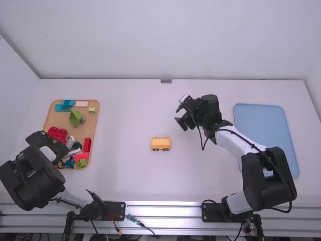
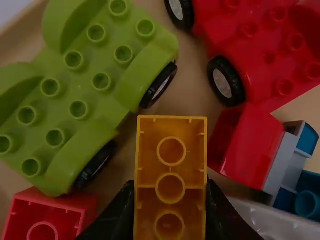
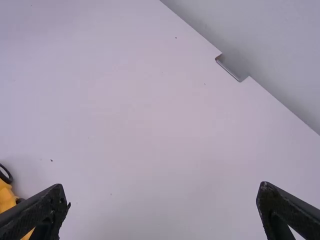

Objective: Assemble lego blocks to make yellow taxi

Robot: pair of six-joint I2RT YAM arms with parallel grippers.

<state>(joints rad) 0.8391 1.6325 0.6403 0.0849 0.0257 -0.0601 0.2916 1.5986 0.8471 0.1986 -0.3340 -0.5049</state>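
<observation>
Left gripper (image 2: 170,185) is clamping a yellow block (image 2: 171,135) between its fingers; near right gripper (image 3: 162,187), fingers apart, the wheeled base (image 1: 161,143) is apparently awaiting it.

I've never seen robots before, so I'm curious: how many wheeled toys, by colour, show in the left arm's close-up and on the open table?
Green car base: 1
Red car base: 1
Yellow car: 1
Total: 3

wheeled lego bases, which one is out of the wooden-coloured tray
The yellow one, upright on its wheels near the middle of the table; the green one and the red one are both in the tray.
</observation>
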